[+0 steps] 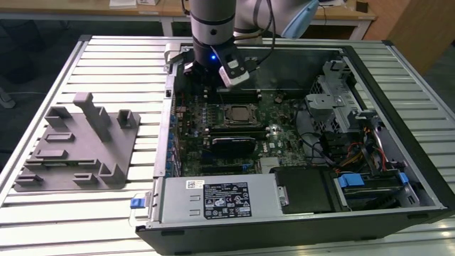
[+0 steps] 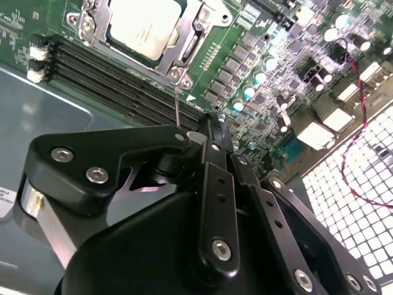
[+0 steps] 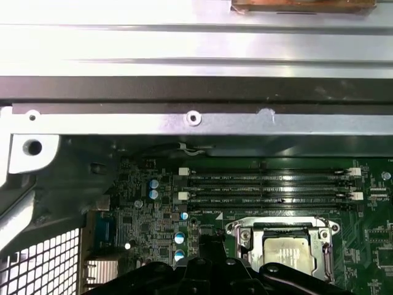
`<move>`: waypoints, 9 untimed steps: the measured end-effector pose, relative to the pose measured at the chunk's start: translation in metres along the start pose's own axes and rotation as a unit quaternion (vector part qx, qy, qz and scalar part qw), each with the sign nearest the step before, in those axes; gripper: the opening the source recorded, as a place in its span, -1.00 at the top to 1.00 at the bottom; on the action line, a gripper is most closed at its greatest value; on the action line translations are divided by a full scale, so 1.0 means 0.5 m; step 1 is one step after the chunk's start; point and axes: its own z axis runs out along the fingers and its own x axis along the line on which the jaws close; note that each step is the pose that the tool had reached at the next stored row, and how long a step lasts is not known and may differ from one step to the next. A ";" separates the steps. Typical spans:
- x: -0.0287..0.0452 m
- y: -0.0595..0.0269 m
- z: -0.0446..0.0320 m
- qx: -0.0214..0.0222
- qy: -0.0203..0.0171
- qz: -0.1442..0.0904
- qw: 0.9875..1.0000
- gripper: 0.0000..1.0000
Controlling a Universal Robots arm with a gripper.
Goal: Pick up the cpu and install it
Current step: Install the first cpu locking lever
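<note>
Gripper point(image 2: 206, 126): fingers point(image 2: 213, 157) pressed together; you'll see nothing held between them.
Cpu point(image 2: 144, 27): seated in the socket point(image 2: 187, 46), mid-motherboard point(image 2: 276, 80).
Relation: cpu lies just past the fingertips, across the 4 memory slots point(image 2: 116, 80); gripper hangs nearer the case wall point(image 3: 184, 123).
Axis: cpu near square, no long side.

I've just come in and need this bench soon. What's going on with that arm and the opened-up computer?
One robot arm is working inside an open computer case. The cpu already sits in its socket on the motherboard, with the socket's metal frame around it. The gripper hangs above the board near the memory slots, beside the socket and apart from the cpu. A grey tray lies on the table outside the case, at the exterior view's left.
</note>
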 end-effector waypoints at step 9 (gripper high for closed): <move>0.000 0.000 0.000 -0.026 0.000 0.000 1.000 0.79</move>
